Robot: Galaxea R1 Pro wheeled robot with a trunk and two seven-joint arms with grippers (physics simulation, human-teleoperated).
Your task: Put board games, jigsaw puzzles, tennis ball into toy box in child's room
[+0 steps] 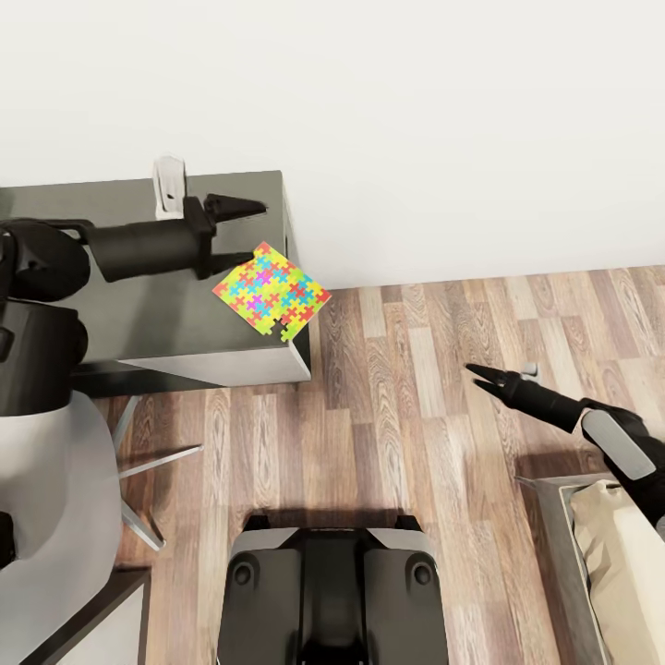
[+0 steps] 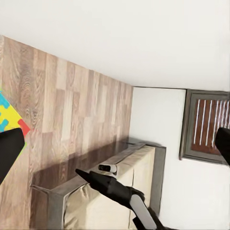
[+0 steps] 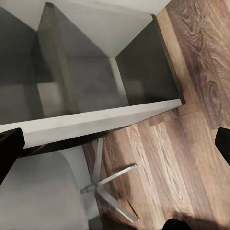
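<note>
**Reaching for a puzzle at the desk's corner**

Hovering above the dark-grey table (image 1: pixel 166 305), the left gripper (image 1: pixel 242 235) hangs with its fingers spread, one tip above and one just at the near edge of the puzzle (image 1: pixel 272 291). Nothing is held in it. The puzzle lies flat on the table's corner, with one corner poking out past the edge over the floor (image 1: pixel 416 416). In the left wrist view a sliver of the same puzzle (image 2: pixel 10 123) shows beside a dark fingertip.

The right gripper (image 1: pixel 487 377) hangs low over the floor, well apart from the table; in the head view its fingers stand apart, open, with two separate tips. It carries nothing. The bed (image 1: pixel 619 563) shows at the lower right, and a chair (image 1: pixel 55 489) stands just by the table.

Risks, as I judge them: the puzzle is thin and flat, so the fingers may fail to get under it and simply push it. A push toward the overhanging corner would likely slide it off the table. A pinch on one edge could also bend the mat or break its pieces apart. The toy box is nowhere near, so a carry lies ahead too.
</note>
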